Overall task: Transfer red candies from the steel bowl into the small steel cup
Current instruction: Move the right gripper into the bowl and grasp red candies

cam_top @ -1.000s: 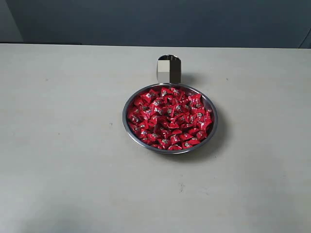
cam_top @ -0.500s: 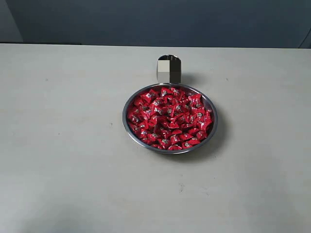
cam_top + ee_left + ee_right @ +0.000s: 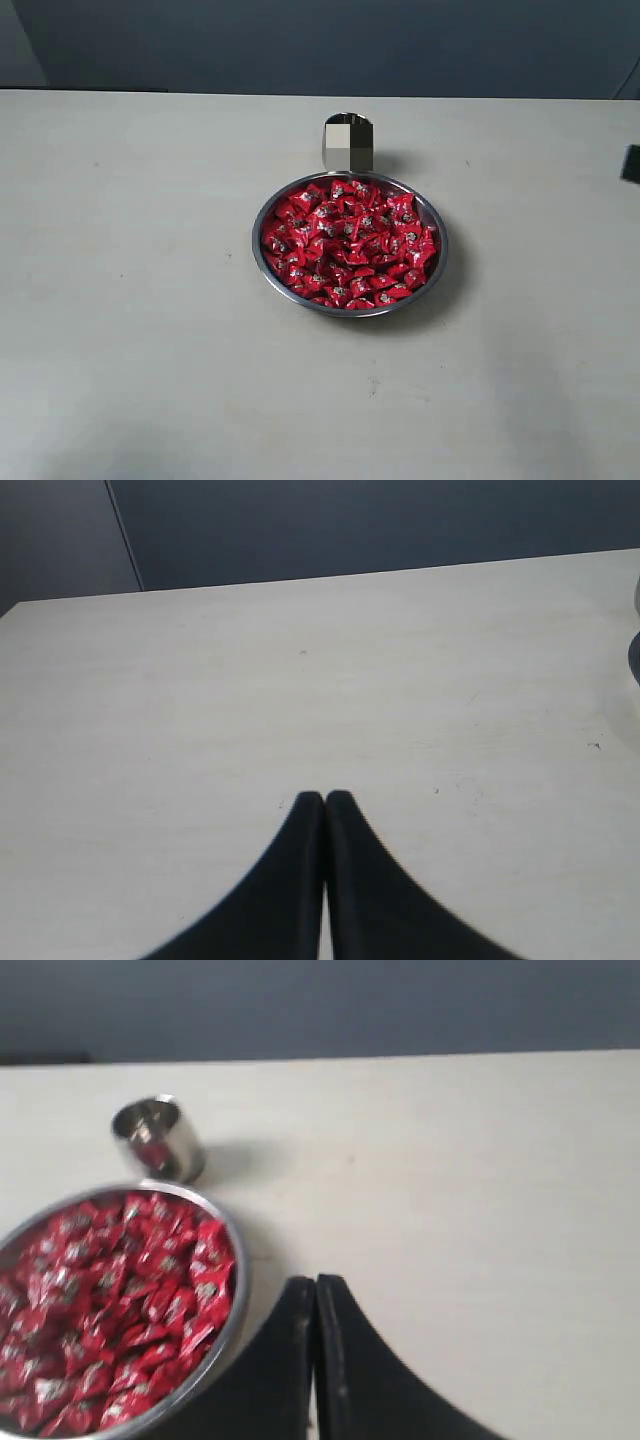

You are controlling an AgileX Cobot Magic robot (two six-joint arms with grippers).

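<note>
The steel bowl sits mid-table, heaped with red candies. Just behind it stands the small steel cup. A dark bit of my right gripper pokes in at the exterior view's right edge. In the right wrist view the right gripper is shut with nothing in it, beside the bowl full of candies, with the cup farther off. The left gripper is shut and empty over bare table; only a sliver of the bowl shows at that view's edge.
The pale table spreads wide on all sides of the bowl. A dark wall runs behind its far edge.
A dark part of my right gripper has come into the exterior view at the right edge. Bowl, candies and cup have not moved.
</note>
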